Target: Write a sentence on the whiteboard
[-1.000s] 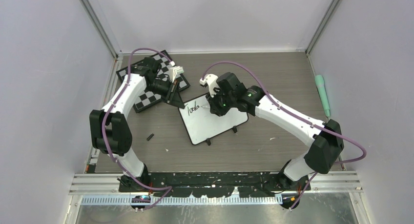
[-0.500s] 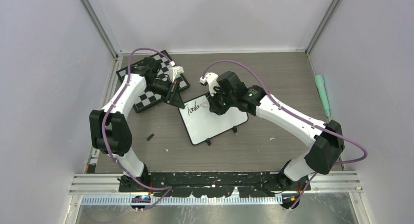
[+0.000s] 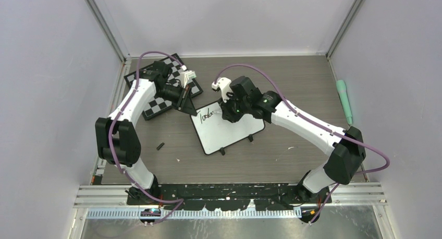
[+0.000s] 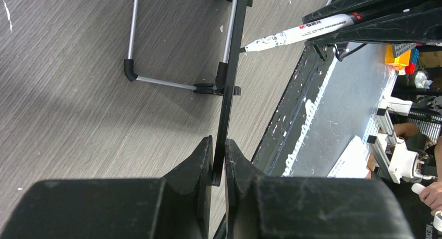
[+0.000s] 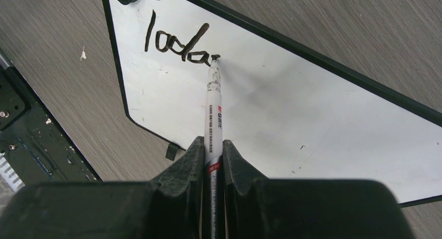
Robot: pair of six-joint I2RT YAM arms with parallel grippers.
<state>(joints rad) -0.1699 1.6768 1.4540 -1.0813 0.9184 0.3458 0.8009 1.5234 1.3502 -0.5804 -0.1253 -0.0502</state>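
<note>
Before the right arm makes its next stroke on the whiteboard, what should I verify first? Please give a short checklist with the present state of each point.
1. Grip: the right pincer is shut on the marker: ok.
2. Contact: the marker tip rests on the whiteboard, just after the last letter: ok.
3. Support: the left pincer clamps the whiteboard's edge: ok.
4. Room: there is bare white surface beyond the written letters: ok.
5. Sentence finished: not ok, only "Toda" shows.
6. Enough ink for the rest: cannot tell.
</note>
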